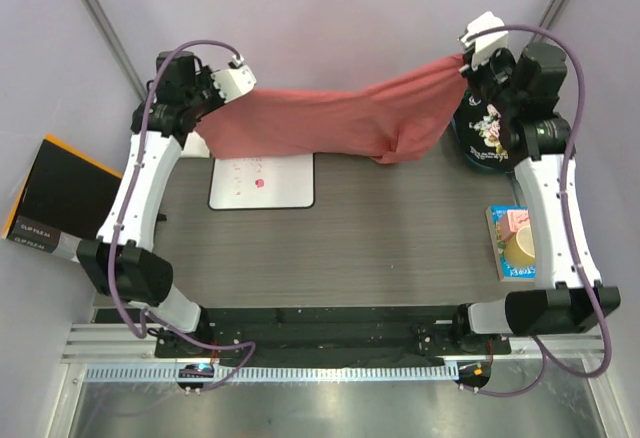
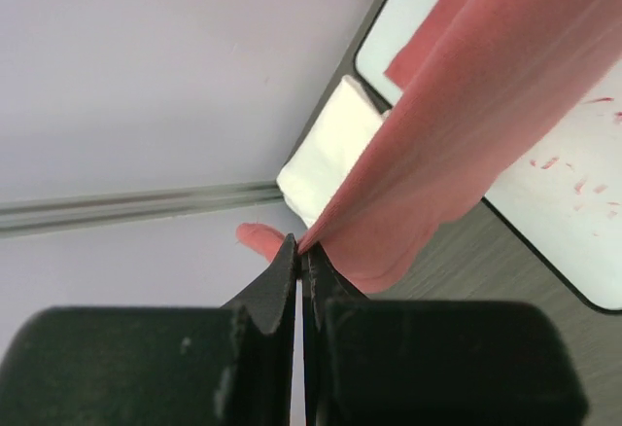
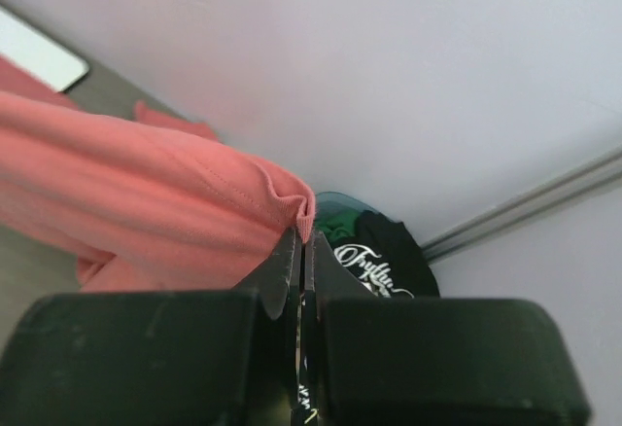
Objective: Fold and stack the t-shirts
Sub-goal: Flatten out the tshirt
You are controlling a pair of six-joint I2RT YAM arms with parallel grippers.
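The salmon-red t-shirt (image 1: 330,118) hangs stretched between my two grippers above the far part of the table. My left gripper (image 1: 238,86) is shut on its left edge (image 2: 389,183). My right gripper (image 1: 470,58) is shut on its right hem (image 3: 194,202). The black t-shirt with floral print and white script (image 1: 490,133) lies bunched at the far right under my right arm, and shows in the right wrist view (image 3: 389,251). The white folded t-shirt (image 2: 330,149) lies at the far left by the wall, seen best in the left wrist view.
A white whiteboard with red marks (image 1: 262,180) lies flat under the hanging shirt. A book with a cup on it (image 1: 515,243) sits at the right edge. A black and orange folder (image 1: 55,193) lies off the table's left side.
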